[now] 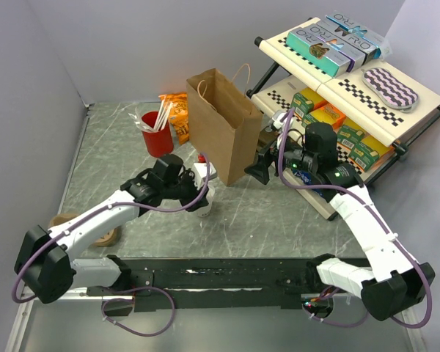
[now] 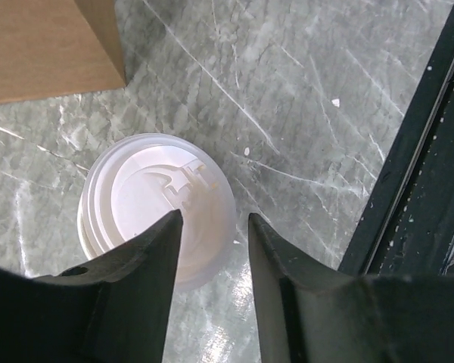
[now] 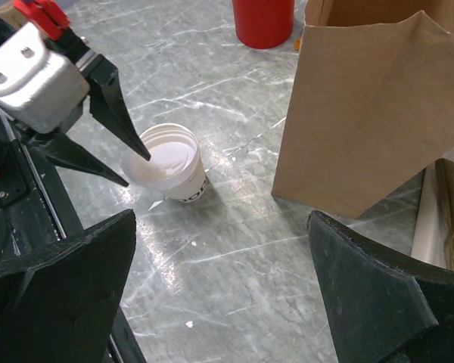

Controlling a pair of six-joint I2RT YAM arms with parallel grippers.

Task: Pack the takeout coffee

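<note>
Was at the reach. Had left pincer (image 2: 212, 217) part-open, empty, above takeout coffee (image 2: 157, 181), upright on worktop (image 1: 279, 213) at paper bag's (image 1: 220, 125) seven o'clock; right pincer (image 3: 221, 227) wide, empty. Likely needed next: descent astride it, then squeeze.

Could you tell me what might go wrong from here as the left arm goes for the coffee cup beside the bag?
1. The left gripper hovers off-centre over the takeout coffee, its jaws looking narrower than the lid. If it descends like this, a finger could press on the lid and tip or crush the cup.
2. The brown paper bag stands free, with the right gripper open beside it and holding nothing. Lowering the cup in could knock it over.
</note>
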